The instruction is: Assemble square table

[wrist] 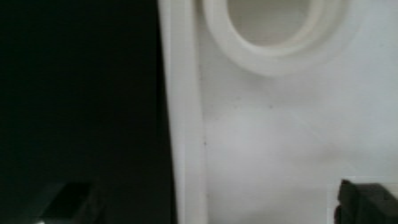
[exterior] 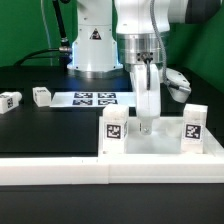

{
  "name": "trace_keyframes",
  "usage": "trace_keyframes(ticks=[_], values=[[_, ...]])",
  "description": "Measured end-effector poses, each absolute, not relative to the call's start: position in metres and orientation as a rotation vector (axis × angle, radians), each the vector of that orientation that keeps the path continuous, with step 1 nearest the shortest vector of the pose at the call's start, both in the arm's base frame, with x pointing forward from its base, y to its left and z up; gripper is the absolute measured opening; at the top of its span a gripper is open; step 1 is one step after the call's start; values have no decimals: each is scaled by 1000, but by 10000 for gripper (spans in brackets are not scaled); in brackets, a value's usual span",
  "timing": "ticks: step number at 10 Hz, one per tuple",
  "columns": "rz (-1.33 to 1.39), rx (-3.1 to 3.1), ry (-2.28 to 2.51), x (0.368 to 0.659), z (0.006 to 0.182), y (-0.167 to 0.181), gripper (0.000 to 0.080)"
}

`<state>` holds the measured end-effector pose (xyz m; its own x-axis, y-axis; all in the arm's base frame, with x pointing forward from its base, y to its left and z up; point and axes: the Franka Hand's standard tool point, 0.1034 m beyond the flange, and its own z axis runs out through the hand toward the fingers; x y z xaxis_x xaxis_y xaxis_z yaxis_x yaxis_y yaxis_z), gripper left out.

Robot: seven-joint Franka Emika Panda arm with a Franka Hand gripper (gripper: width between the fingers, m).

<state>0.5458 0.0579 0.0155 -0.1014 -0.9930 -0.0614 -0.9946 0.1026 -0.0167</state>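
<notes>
Square table slab [exterior: 150, 146]: white rigid plastic, flat with a raised rim, lying on the dark counter [exterior: 40, 128] against the white barrier wall [exterior: 60, 167], with a tagged white block upright at either end. Judged light, stiff, smooth enough to slip and not fragile, it is best taken across an edge or rim, clear of the round socket [wrist: 276, 30]. Gripper [exterior: 148, 122]: directly over the slab, jaws spread wide, holding nothing; loose legs [exterior: 41, 95] lie well apart toward the exterior view's left.
</notes>
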Motion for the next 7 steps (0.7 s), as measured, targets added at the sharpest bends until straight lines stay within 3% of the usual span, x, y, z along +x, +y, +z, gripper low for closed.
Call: trace_keyframes(ticks=[4, 6, 7], values=[[95, -2075, 2312, 544, 8, 60, 649], [95, -2076, 2312, 543, 8, 60, 399], [95, -2076, 2312, 543, 8, 60, 399]])
